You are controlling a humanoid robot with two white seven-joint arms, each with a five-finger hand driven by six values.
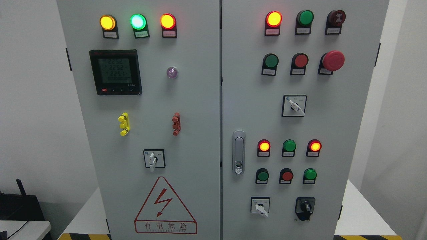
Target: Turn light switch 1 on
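A grey electrical cabinet with two doors fills the head view. The left door carries a yellow lamp, a green lamp and a red lamp, all lit, a digital meter, and a rotary selector switch pointing down. The right door holds rows of red and green push buttons and lamps, a red mushroom stop button, three more rotary switches, and a door latch handle. No robot hand or arm shows anywhere. Which control is switch 1 I cannot tell.
A yellow clip and a red clip sit on the left door, above a high-voltage warning triangle. The cabinet stands on a white platform with hazard striping. Dark equipment lies at the lower left.
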